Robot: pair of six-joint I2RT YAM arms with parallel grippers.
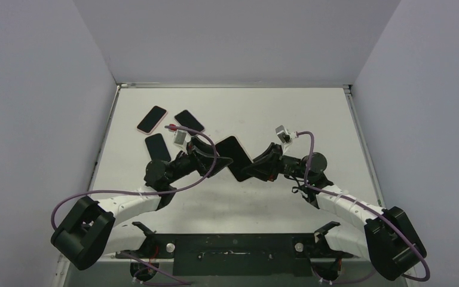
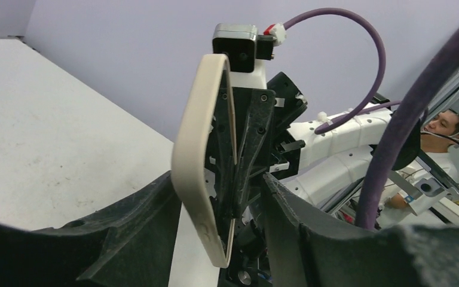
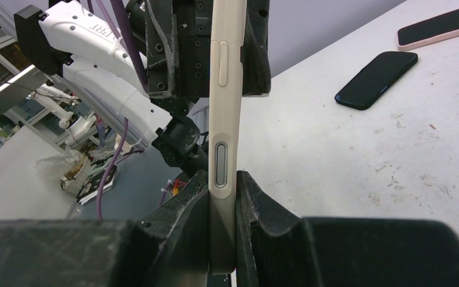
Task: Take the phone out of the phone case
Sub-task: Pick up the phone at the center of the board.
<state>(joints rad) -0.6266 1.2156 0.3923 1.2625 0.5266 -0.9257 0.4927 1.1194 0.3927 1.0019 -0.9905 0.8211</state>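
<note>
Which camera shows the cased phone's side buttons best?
Right wrist: the phone case faces it edge-on, both buttons clear. Top external shows only the dark screen of the phone; left wrist shows only the case's curved rim.

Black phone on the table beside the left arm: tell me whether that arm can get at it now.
Probably not at once: the left gripper straddles the cased phone that the right gripper clamps. Once it backs off, the black phone lies uncovered beside it, likely reachable.
</note>
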